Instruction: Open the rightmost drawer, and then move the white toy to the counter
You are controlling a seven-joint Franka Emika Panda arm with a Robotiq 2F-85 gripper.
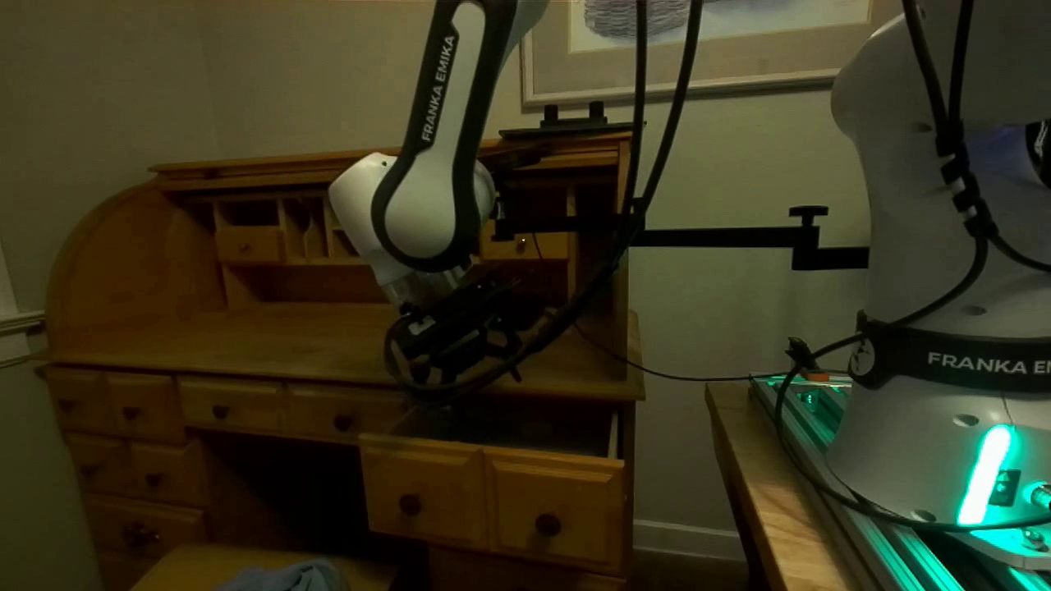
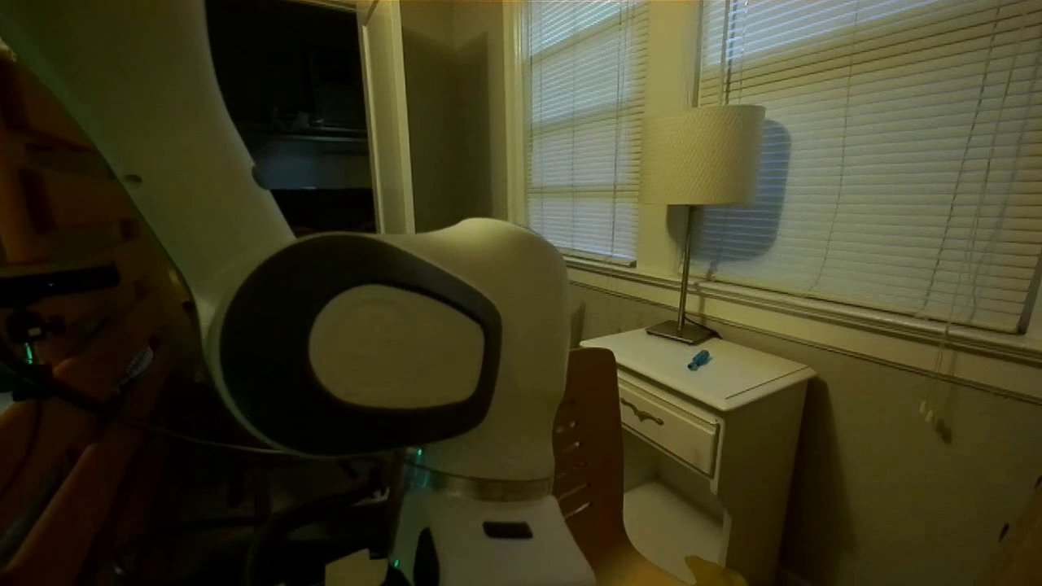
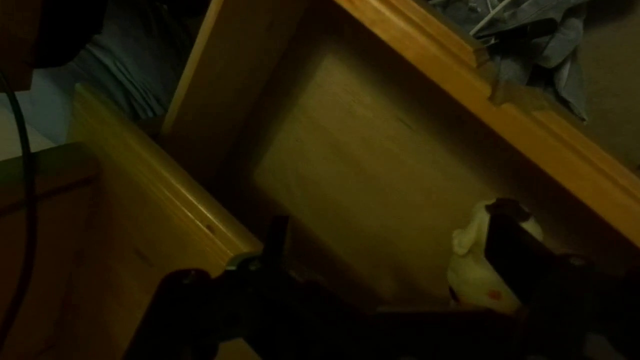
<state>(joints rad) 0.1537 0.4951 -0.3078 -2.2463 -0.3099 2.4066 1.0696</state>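
The rightmost drawer (image 1: 493,501) is pulled out below the desk in an exterior view; the wrist view looks down into it, with its front panel (image 3: 540,140) at upper right. Inside lies the white toy (image 3: 472,265), whitish and lumpy with dark and reddish bits. It is partly hidden behind the right-hand finger (image 3: 515,250). My gripper (image 3: 389,222) is open above the drawer, its fingers wide apart with nothing held. The toy sits toward one finger rather than midway. The counter (image 1: 271,336) runs above the drawer, and its rounded edge (image 3: 190,200) shows close to the left-hand finger.
Black cables (image 1: 525,353) loop around the wrist. Pigeonholes and a small drawer (image 1: 249,245) stand at the back of the desk. A chair seat (image 1: 189,566) with grey-blue cloth (image 1: 287,576) sits in front. The interior is dim. A white nightstand (image 2: 692,370) carries a lamp.
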